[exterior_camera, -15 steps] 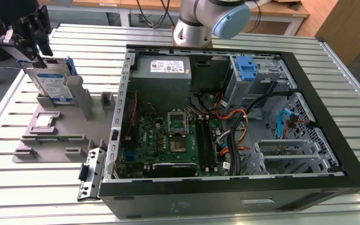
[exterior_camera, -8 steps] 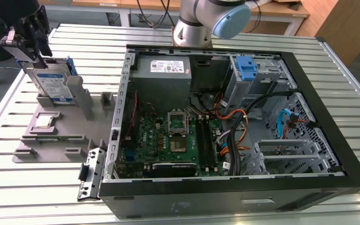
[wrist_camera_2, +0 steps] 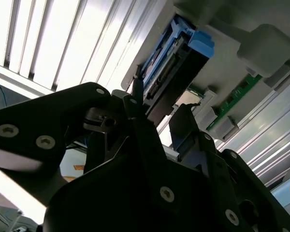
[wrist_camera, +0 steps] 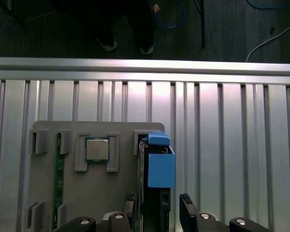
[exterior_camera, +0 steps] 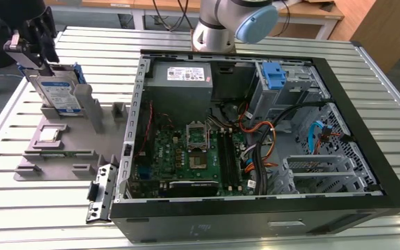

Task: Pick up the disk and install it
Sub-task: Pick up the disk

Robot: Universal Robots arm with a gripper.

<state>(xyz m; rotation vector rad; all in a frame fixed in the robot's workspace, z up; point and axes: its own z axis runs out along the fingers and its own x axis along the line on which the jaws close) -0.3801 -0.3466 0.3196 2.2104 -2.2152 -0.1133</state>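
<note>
The disk is a silver hard drive with a blue-and-white label and a blue carrier. It stands upright on edge in a slot of the grey holder tray, at the exterior view's left. My gripper hangs right over its top edge. In the first wrist view the disk is seen edge-on, and my gripper is open with one finger on each side and a thin gap at the right finger. The second wrist view shows the disk just beyond the gripper.
The open computer case lies at the exterior view's right, with motherboard, power supply and a blue bracket in its drive bay. The tray also holds a processor and a memory stick. A person's feet stand beyond the table edge.
</note>
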